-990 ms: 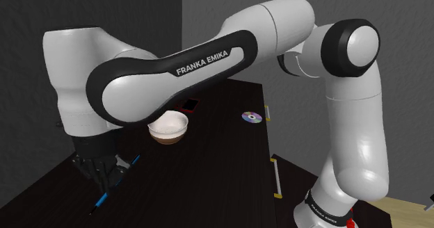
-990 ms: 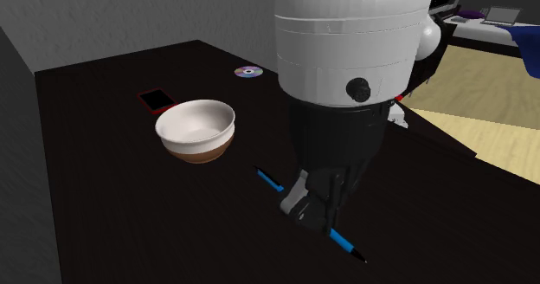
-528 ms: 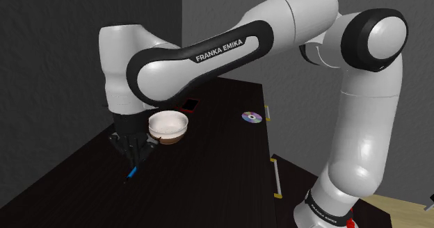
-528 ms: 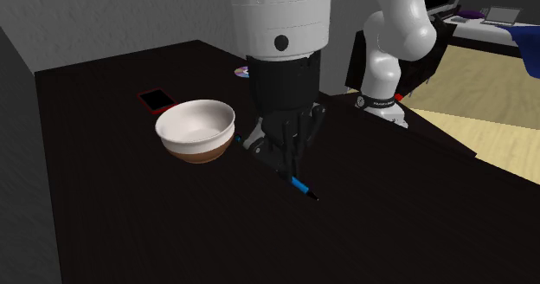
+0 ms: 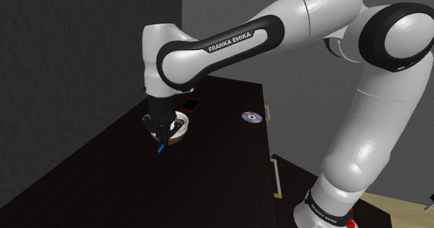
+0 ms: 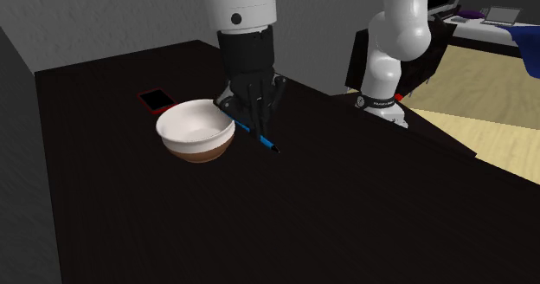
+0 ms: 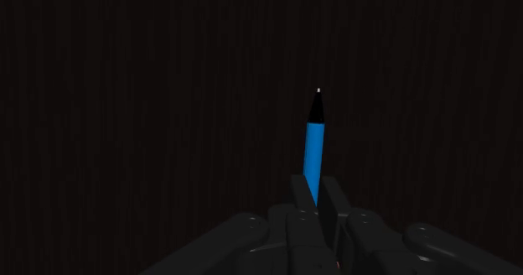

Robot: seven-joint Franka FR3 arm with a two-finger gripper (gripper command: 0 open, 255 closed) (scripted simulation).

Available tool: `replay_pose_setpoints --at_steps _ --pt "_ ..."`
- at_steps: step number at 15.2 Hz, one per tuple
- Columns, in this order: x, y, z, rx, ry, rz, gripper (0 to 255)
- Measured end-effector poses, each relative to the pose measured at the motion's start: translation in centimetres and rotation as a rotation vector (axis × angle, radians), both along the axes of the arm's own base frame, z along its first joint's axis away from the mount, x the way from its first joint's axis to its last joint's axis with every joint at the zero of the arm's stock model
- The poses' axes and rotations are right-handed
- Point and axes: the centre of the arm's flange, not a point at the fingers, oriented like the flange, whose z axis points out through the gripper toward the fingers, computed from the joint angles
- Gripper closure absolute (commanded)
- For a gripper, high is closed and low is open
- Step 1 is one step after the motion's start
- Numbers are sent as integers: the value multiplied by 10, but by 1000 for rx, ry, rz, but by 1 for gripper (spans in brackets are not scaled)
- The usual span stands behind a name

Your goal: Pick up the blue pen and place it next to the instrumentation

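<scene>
Black claw (image 6: pixel 253 125) is gripping slim blue pen (image 6: pixel 267 141), black-tipped and tilting above the dark, finely striped tabletop (image 6: pixel 173 230), just beside round white bowl (image 6: pixel 196 128) with brown base.

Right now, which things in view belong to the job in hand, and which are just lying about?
Job in hand: blue pen, clasped in the gripper; flat black device with a red rim, probably the instrumentation.

Lying about: white bowl; disc.
</scene>
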Motion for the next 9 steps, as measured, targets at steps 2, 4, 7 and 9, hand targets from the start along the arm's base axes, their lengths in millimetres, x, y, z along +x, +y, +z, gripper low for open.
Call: replay_pose_setpoints --at_steps 2,4,7,9 --pt "4 -28 0 0 0 -1 255" --pt "9 -53 0 0 0 0 255" --pt "15 -92 -1 0 0 0 255" --pt "21 -119 1 0 0 0 255"
